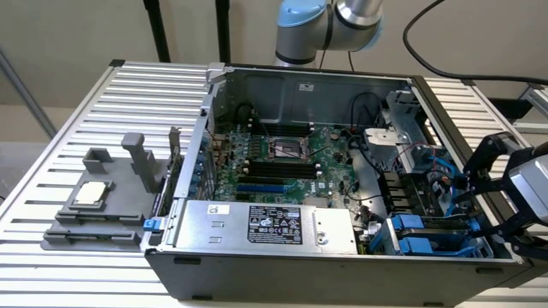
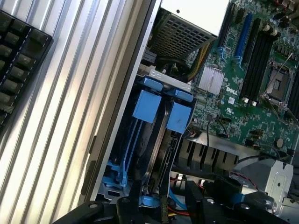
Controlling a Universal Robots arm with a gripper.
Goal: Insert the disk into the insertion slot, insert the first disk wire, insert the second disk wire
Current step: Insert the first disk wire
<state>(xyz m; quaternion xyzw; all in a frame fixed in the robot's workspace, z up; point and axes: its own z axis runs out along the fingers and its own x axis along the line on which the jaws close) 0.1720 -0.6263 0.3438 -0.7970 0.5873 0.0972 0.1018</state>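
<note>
Gripper (image 1: 476,196) at the exterior view's right edge, hanging over the right wall of the open computer case (image 1: 342,273), just above the drive cage. Black fingers (image 1: 479,154) stand spread wide apart, with nothing clamped between them. From the wrist view the gripper (image 2: 161,209) looks straight down into the cage, one finger (image 2: 127,205) to each side of just one of the blue-framed units below.

Disk (image 2: 164,151) stands on edge in the cage, in its bright blue frame, square blue end tab (image 2: 180,116) facing the power supply. It shows in the lower right of the exterior view too (image 1: 409,226). A second blue frame (image 2: 147,105) stands just beside it, parallel. Insertion slot (image 2: 119,176) shows blue rails and tabs along the cage wall nearest the case side. Whether the disk is pushed fully home cannot be told.

A blue cable (image 1: 441,174) and thin red wires (image 1: 412,150) lie loose between the cage and the motherboard. Their ends are hard to follow.

Other notes:
- Green motherboard (image 1: 287,160) in the middle of the case.
- Silver power supply (image 1: 265,224) with a black label along the front edge.
- Case rests on a slatted metal table (image 1: 68,115).
- Grey fixture (image 1: 102,205) at the exterior view's left.
- Black keyboard (image 2: 18,60) lies on the slats, well apart from the case.
</note>
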